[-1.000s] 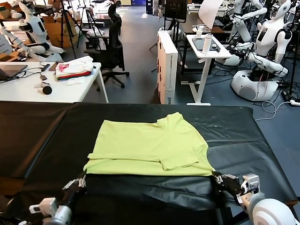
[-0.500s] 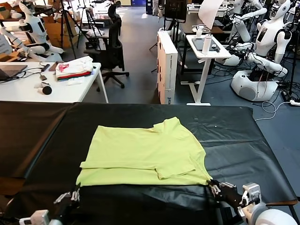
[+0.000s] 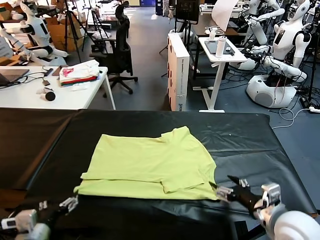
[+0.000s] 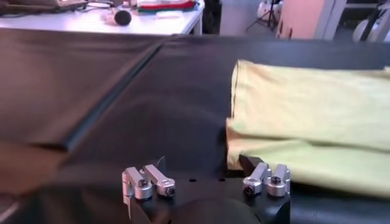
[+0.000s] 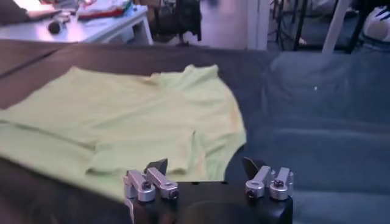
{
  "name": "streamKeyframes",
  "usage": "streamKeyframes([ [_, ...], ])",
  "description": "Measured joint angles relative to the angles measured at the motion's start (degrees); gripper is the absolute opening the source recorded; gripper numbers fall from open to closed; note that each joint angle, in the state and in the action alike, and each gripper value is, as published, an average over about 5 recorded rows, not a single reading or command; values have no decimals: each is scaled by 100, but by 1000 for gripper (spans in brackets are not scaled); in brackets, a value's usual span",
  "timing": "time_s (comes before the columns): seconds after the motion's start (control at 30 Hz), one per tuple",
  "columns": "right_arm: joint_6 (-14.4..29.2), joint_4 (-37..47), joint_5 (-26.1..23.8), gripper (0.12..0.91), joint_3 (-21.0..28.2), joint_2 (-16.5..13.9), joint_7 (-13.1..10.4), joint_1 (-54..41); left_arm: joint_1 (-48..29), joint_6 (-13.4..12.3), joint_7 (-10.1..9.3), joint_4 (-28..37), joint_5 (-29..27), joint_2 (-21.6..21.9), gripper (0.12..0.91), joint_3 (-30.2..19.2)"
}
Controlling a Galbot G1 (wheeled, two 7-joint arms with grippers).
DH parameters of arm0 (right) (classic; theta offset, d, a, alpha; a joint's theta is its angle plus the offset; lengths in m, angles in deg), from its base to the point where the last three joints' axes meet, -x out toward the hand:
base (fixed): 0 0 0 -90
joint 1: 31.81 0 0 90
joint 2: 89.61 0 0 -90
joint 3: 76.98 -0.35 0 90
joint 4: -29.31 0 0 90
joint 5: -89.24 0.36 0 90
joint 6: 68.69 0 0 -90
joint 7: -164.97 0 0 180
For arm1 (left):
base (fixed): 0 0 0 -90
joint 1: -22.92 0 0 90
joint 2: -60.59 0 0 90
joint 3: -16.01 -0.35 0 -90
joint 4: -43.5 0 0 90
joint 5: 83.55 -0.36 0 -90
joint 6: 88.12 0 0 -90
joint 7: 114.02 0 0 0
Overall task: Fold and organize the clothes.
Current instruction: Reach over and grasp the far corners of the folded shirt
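while the lime-yellow t-shirt (image 3: 150, 165) lies folded flat on the black table (image 3: 250, 140), nothing grips it; the left gripper (image 3: 62, 206) sits just off its near left corner, jaws apart and empty; the right gripper (image 3: 231, 189) hovers by its near right corner, likewise spread and empty.

You have a black-covered table (image 3: 260, 135) filling the lower half of the head view, its cover wrinkled along the near edge. Lying flat on it, a little left of centre, is the lime-yellow T-shirt (image 3: 150, 162), folded over on itself, with one short sleeve resting on top near its lower right.
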Motion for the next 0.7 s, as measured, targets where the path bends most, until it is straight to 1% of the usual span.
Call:
streamKeyframes([
  [0.07,-32,74,35,907,57,5,3,-192,-214,122,24,27,45,50,907,-33],
  [0.13,-33,136,40,907,83,15,0,-313,-323,163,91,60,7,58,907,-77],
  [0.2,-31,211,45,907,115,46,-35,-418,-342,130,156,97,14,29,907,-109],
  [0.27,-64,305,65,907,178,95,-113,-543,-347,52,170,138,97,9,907,-134],
  [0.33,-154,419,93,907,271,151,-217,-691,-411,1,108,185,240,20,907,-184],
  [0.4,-296,556,121,907,409,210,-318,-882,-570,54,-40,243,420,51,907,-274],
  [0.53,-565,891,134,907,848,343,-422,-1431,-1171,433,-507,458,1049,93,907,-550],
  [0.57,-602,983,120,907,980,376,-423,-1589,-1366,509,-580,540,1203,104,907,-624],
  [0.6,-629,1080,99,907,1119,410,-415,-1754,-1568,561,-609,635,1327,121,907,-695],
  [0.63,-642,1180,74,907,1255,441,-400,-1917,-1765,583,-586,741,1410,144,907,-760],
  [0.7,-646,1398,-1,907,1532,510,-333,-2249,-2147,553,-439,1000,1464,207,907,-876],
])
